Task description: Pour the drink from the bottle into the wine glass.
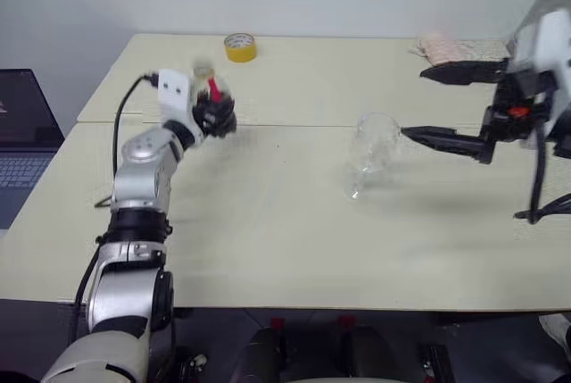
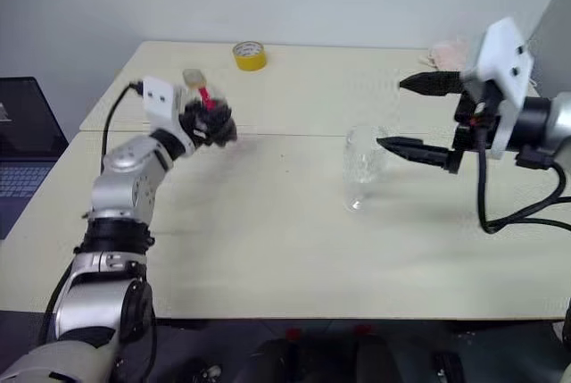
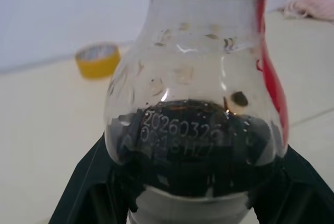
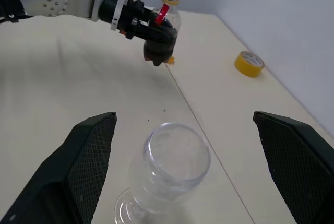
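Left gripper (image 2: 210, 122) pinches the bottle (image 4: 166, 18) off the table (image 1: 268, 222); right gripper (image 2: 410, 115), spread wide, flanks the glass (image 2: 361, 164). I'd steady that glass first, then tip slowly over its rim

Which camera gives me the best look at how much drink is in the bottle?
The left wrist view: the bottle is close up, dark drink in its lower body. In the eye views and right wrist view the bottle is small in the left gripper.

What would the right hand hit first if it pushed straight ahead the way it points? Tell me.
Most likely the wine glass: it stands just ahead of the open right hand, roughly between the fingers' lines, though depth is hard to judge.
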Motion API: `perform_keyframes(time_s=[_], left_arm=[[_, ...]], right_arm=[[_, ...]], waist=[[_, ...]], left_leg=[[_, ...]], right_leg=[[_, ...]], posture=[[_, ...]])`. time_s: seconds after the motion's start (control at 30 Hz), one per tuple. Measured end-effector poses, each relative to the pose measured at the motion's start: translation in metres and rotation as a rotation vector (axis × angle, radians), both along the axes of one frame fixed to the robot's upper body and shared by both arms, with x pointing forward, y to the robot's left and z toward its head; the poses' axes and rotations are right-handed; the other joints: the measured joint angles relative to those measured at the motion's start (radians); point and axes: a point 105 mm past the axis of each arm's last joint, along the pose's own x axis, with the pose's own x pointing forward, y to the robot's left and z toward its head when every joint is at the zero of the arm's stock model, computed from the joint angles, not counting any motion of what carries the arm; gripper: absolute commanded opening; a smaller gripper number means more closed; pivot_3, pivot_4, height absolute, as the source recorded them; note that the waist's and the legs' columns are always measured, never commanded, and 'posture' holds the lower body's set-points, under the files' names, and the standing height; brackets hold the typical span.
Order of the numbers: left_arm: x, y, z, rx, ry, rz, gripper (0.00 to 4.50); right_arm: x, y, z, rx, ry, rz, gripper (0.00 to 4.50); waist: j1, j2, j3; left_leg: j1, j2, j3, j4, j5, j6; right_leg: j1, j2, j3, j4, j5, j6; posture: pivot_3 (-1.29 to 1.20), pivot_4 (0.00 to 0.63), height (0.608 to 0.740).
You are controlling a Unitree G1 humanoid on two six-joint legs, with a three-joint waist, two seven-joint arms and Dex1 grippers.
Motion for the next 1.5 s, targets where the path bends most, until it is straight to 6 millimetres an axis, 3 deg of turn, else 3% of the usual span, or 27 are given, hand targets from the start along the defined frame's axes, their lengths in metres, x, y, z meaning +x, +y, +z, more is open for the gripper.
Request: perform_keyframes(time_s=[0.07, 0.23, 0.47, 0.73, 1.1, 1.37, 1.5], left_arm=[[-0.001, -0.013, 0.011, 0.081, -0.038, -0.04, 2.74], [0.0, -0.048, 0.015, 0.211, -0.049, -0.151, 2.74], [-0.003, -0.109, 0.048, 0.313, -0.176, -0.323, 2.74], [-0.007, -0.158, 0.025, 0.466, -0.198, -0.491, 2.74], [-0.008, -0.173, 0.012, 0.63, -0.295, -0.546, 2.74], [-0.014, -0.19, 0.024, 0.683, -0.4, -0.57, 2.74], [-0.016, -0.194, 0.021, 0.712, -0.424, -0.581, 2.74]], right_arm=[[-0.001, -0.01, -0.004, 0.008, 0.019, -0.041, 4.5], [0.002, -0.033, -0.027, 0.0, 0.097, -0.166, 4.5], [-0.009, -0.035, -0.032, 0.0, 0.076, -0.224, 4.5], [-0.021, -0.033, -0.043, 0.029, 0.091, -0.263, 4.5], [-0.031, -0.029, -0.044, 0.054, 0.08, -0.289, 4.5], [-0.031, -0.03, -0.045, 0.07, 0.082, -0.316, 4.5], [-0.031, -0.029, -0.045, 0.074, 0.078, -0.324, 4.5]], waist=[[0.001, 0.0, 0.0], [-0.003, 0.0, 0.0], [-0.004, 0.0, 0.0], [-0.004, -0.001, 0.001], [-0.004, -0.001, 0.001], [-0.005, -0.001, 0.001], [-0.005, -0.001, 0.001]], left_leg=[[0.0, 0.0, 0.0, 0.0, 0.0, 0.0], [0.0, 0.0, 0.0, 0.001, 0.0, 0.0], [0.0, 0.0, 0.002, 0.001, 0.0, 0.001], [-0.001, 0.0, 0.008, 0.002, -0.001, 0.001], [0.0, 0.0, 0.008, 0.001, -0.001, 0.002], [0.0, 0.0, 0.009, 0.002, -0.001, 0.002], [0.0, 0.0, 0.009, 0.002, -0.001, 0.002]], right_leg=[[0.001, 0.0, 0.0, 0.0, 0.0, 0.0], [0.0, 0.001, 0.0, 0.001, 0.0, 0.001], [0.001, 0.001, 0.0, 0.001, 0.0, 0.001], [0.001, 0.001, 0.0, 0.001, 0.001, 0.001], [0.001, 0.001, 0.0, 0.001, 0.001, 0.002], [0.001, 0.001, 0.0, 0.002, 0.001, 0.002], [0.001, 0.001, 0.0, 0.002, 0.001, 0.002]], posture=[[0.0, 0.15, 0.74], [0.0, 0.15, 0.74], [0.0, 0.15, 0.74], [0.0, 0.15, 0.74], [0.0, 0.15, 0.74], [0.0, 0.15, 0.74], [0.0, 0.15, 0.74]])
